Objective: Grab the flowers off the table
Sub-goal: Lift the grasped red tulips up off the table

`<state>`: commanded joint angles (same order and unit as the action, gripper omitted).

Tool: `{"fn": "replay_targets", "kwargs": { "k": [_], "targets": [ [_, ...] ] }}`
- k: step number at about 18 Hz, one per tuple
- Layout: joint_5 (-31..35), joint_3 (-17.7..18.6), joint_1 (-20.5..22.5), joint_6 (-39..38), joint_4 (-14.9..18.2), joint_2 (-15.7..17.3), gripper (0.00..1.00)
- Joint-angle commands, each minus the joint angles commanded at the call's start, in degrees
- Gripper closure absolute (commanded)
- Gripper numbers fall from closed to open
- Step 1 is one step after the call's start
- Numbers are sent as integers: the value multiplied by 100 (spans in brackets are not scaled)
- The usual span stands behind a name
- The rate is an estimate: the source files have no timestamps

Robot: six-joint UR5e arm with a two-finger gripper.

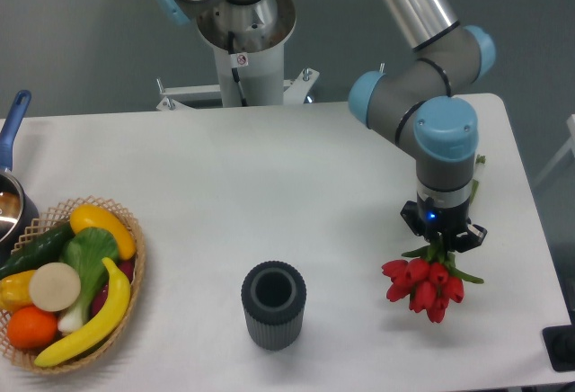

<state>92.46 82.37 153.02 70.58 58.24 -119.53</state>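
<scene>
Gripper (443, 241) points down over the right part of the white table (269, 194), closed on the green stems of the flowers (424, 285); the red buds hang out just below it, toward the front edge. Dark ribbed cup (273, 305) stands upright near the front edge, left of the flowers and apart from them. Wicker basket (126, 291) of fruit and vegetables sits at the far left, a blue-handled pot (13, 176) just behind it.
</scene>
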Motion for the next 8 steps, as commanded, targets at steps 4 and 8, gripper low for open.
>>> {"fn": "replay_targets", "kwargs": {
  "k": [4, 8],
  "targets": [
    [-9, -247, 0, 17, 345, 9, 100],
    [9, -239, -97, 9, 363, 9, 100]
  ]
}}
